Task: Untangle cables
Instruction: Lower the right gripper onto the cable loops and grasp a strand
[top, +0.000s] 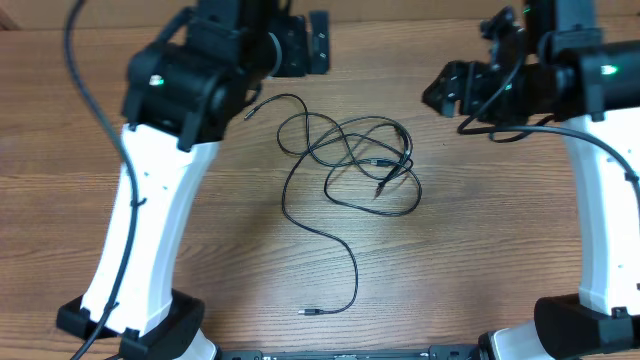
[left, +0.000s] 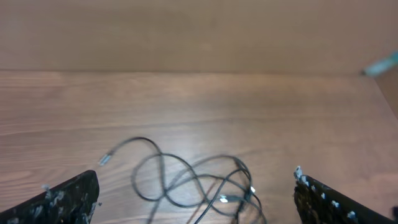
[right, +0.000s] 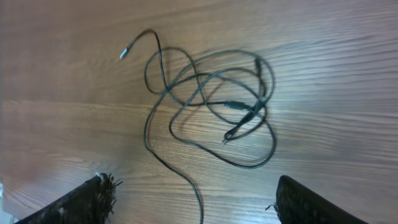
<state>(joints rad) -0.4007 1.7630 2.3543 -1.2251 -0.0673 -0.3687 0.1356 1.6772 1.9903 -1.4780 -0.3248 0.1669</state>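
Cables, overhead: thin black cables (top: 385, 162) lie in a loose tangle mid-table (top: 480, 260). One long tail runs from the tangle toward the robot's side and ends in a plug (top: 306, 313); a shorter free end (top: 250, 115) pokes out on the tangle's left.
Grippers, overhead: the left gripper (top: 318, 45) hangs beyond the tangle on its left and the right gripper (top: 445, 90) off to its right. Neither touches the wire.
Left wrist: the jaws are spread wide with nothing between them; the tangle sits below and ahead, between the fingers (left: 68, 196).
Right wrist: the jaws are likewise parted and empty, with the tangle ahead of the fingers (right: 93, 196).
Handling: likely very light, limp and springy, so loops will drag along when one strand is pulled.
Hold: probably best to pinch a stiffer plug end or the free tail, clear of the tangle's crossings.
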